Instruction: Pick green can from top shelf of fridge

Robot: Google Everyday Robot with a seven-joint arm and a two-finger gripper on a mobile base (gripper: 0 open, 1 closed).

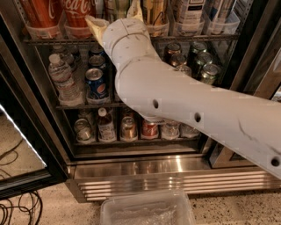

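The fridge [167, 176] stands open in front of me. Its top shelf [197, 38] is a dark wire rack with clear trays of tall cans. The green can [113, 6], pale and striped, stands there between the red Coca-Cola cans [79, 11] and a tall gold can [153, 11]; its lid is out of view. My gripper [115, 14] is up at this shelf on the end of the white arm. It is open, with one cream finger [93, 24] left of the green can and the other [139, 8] right of it. The wrist hides the can's lower part.
The middle rack holds a water bottle [63, 79], a Pepsi can [95, 83] and short olive-green cans [204, 66]. The bottom rack holds small cans and a bottle [105, 125]. The glass door [17, 145] hangs open at left. A clear plastic bin [147, 211] and cables [17, 211] lie on the floor.
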